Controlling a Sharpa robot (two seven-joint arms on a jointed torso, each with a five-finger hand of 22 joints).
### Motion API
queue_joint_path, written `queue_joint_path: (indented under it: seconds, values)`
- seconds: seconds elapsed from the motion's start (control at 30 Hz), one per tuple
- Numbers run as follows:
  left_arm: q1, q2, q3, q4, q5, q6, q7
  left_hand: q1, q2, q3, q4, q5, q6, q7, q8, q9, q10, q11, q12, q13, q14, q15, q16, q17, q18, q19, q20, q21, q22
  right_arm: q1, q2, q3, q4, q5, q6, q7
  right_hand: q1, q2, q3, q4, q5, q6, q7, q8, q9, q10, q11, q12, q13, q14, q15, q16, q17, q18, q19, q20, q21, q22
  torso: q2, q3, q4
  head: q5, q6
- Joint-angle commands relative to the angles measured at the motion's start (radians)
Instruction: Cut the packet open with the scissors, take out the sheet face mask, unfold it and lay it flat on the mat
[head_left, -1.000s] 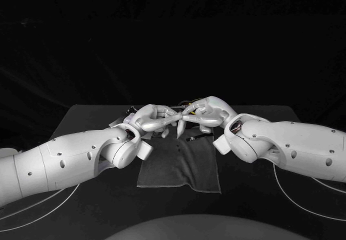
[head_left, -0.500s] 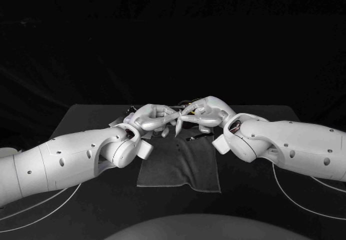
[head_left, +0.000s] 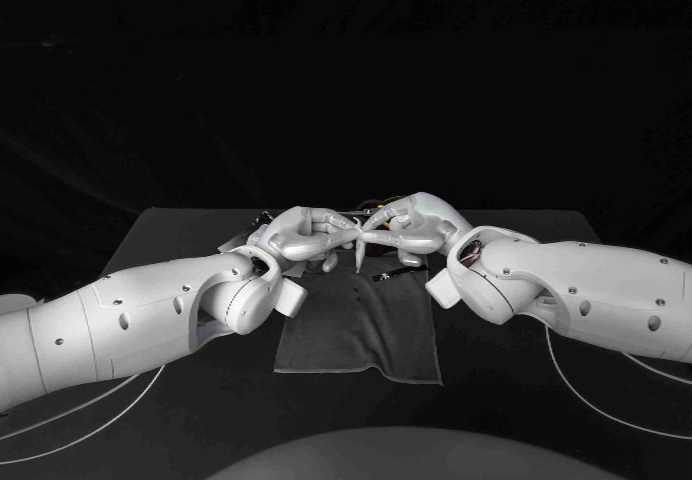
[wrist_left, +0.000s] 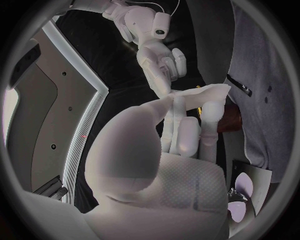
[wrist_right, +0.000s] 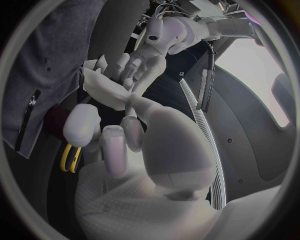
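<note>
The left robot hand (head_left: 306, 238) and right robot hand (head_left: 414, 228) meet above the 12 o'clock end of the mat (head_left: 361, 335) on the desk (head_left: 173, 235). Each pinches the white mask (wrist_left: 203, 93), held between them.

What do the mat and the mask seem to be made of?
Mat: dark cloth, matte; it lies with soft wrinkles and a wavy edge, like a towel. Mask: thin white sheet, probably soft non-woven fabric; it bends limply between the left robot hand and the right robot hand.

Head camera looks down; wrist fisheyes close, sharing mat (head_left: 361, 335).
</note>
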Motion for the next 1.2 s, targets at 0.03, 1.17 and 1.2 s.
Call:
queue_joint_path:
  seconds: [0.03,1.17,1.2]
  values:
    - [0.001,0.001,0.001,0.001,0.009,0.003,0.02,-0.016,-0.015,0.041,-0.009,0.002,0.011,-0.001,0.003,0.016,0.026,-0.009,-0.013,-0.001,0.009,-0.004,0.007,0.008,0.005,0.012,-0.005,0.016,0.016,0.0,-0.002,0.001,0.001,-0.011,0.005,-0.003,0.007,0.004,0.006,-0.001,0.007,0.007,-0.001,0.012,0.033,0.039,-0.031,0.005,0.038,0.083,-0.008,0.007,0.183,0.008,0.007,0.001,0.001,0.047,0.0,-0.0001,0.0004,0.0,0.001]
    - [0.001,-0.015,0.001,-0.005,-0.019,0.035,-0.062,-0.236,-0.107,-0.007,0.067,0.002,-0.038,0.013,-0.043,0.016,0.023,0.015,-0.018,0.025,0.024,0.018,0.009,0.009,0.001,0.018,0.005,0.019,0.024,0.0,-0.042,0.001,0.019,-0.012,-0.014,0.007,0.006,0.003,0.013,-0.005,0.007,0.006,-0.001,0.016,0.036,0.041,-0.031,0.008,0.041,0.084,-0.009,0.009,0.185,0.008,0.009,0.001,0.005,0.049,0.0,-0.0006,0.0,0.001,-0.001]
    - [0.001,-0.014,0.001,-0.005,-0.015,0.04,-0.062,-0.252,-0.118,-0.024,0.078,0.003,-0.044,0.017,-0.048,0.014,0.021,0.018,-0.017,0.026,0.022,0.019,0.008,0.007,0.002,0.016,0.006,0.017,0.021,0.0,-0.041,0.001,0.019,-0.012,-0.014,0.006,0.006,0.003,0.013,-0.005,0.007,0.006,-0.001,0.016,0.036,0.041,-0.031,0.008,0.041,0.084,-0.009,0.009,0.185,0.008,0.009,0.001,0.005,0.049,0.0,-0.0005,0.0001,0.001,0.0]
